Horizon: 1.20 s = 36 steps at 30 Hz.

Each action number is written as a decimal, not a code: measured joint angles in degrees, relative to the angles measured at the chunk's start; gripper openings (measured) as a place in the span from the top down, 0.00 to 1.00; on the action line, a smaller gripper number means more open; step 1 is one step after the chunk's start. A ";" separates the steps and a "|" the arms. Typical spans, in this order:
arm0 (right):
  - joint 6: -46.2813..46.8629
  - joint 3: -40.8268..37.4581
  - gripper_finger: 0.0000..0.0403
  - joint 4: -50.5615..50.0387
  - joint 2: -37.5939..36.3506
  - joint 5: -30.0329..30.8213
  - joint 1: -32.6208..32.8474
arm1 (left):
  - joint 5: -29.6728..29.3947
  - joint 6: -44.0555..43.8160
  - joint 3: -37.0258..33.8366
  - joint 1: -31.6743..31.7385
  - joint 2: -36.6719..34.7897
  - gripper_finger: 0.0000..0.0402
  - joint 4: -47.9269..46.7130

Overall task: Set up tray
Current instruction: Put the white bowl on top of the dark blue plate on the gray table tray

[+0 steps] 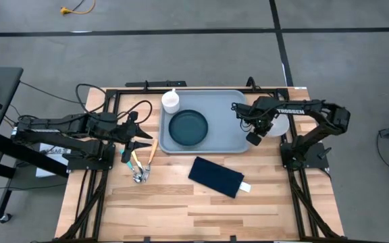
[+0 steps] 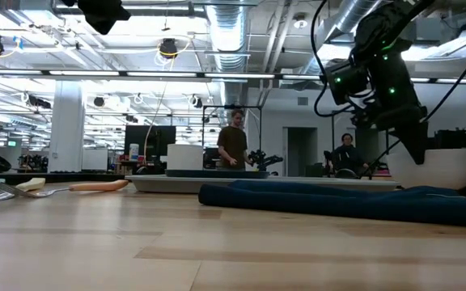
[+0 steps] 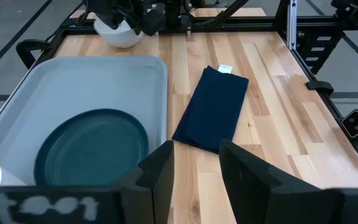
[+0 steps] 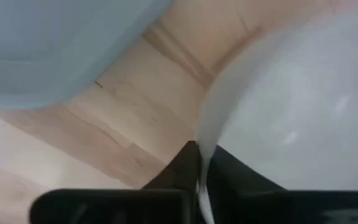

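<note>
Right gripper at frame right, jaws pinching white round bowl rim beside light blue-grey plastic tray; we judge next: lift bowl onto tray. Left gripper jaws spread, waiting.

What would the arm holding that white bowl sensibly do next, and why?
Probably carry it a little inward over the tray. The right gripper pinches the white bowl by its rim, beside the tray's edge, and the tray's right half is bare next to the teal plate.
</note>
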 joint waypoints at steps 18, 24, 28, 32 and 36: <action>1.14 15.84 0.99 -7.46 0.55 1.05 2.85 | -1.05 -0.53 0.00 0.00 0.00 0.71 -0.02; 0.38 29.46 1.00 -8.23 6.97 1.69 5.70 | -1.09 -2.14 0.00 0.00 0.00 0.71 -1.34; -3.21 40.27 1.00 -9.70 15.18 1.72 8.14 | -1.32 -2.47 0.00 0.00 0.00 0.71 -2.86; -8.76 52.15 1.00 -10.32 24.06 1.70 10.70 | -3.63 -3.76 0.00 0.00 -0.06 0.71 -3.91; -13.31 63.63 1.00 -11.19 32.06 1.69 12.69 | -5.78 -5.25 0.00 0.00 -0.13 0.71 -4.28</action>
